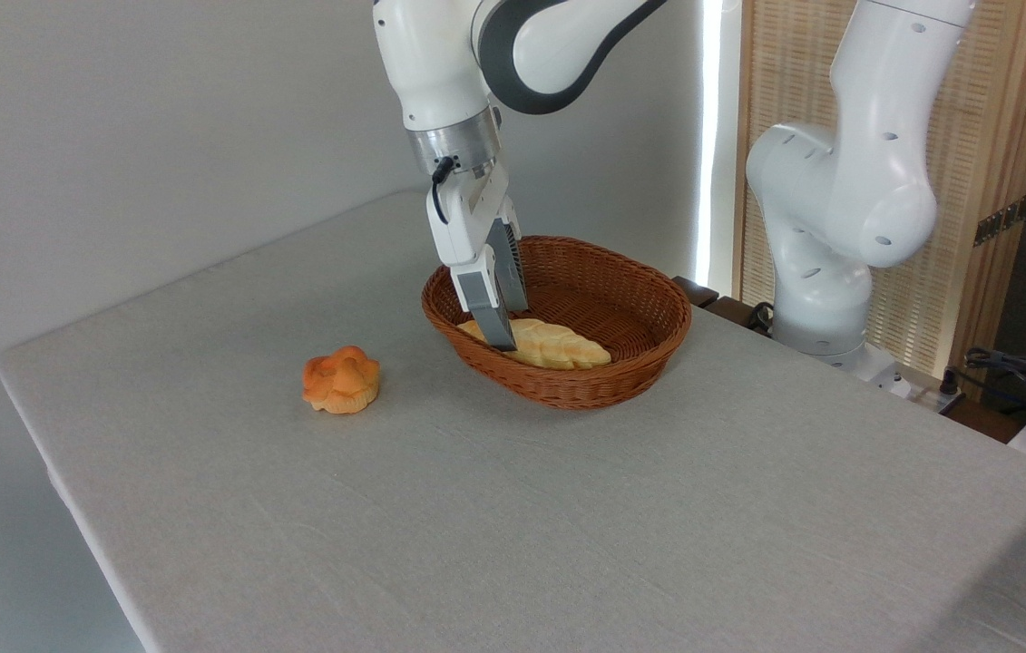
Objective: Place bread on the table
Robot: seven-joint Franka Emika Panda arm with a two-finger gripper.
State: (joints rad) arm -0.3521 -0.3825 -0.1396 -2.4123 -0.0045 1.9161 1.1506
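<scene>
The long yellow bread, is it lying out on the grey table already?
No, the bread lies inside the wicker basket, with the gripper lowered onto its left end; only the orange bun sits on the table.

I see a brown wicker basket near the far edge, an orange bun well to its left.

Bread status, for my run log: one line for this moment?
bread: in basket | gripper: down at bread's left end, grasp unclear | table: bun only
</scene>
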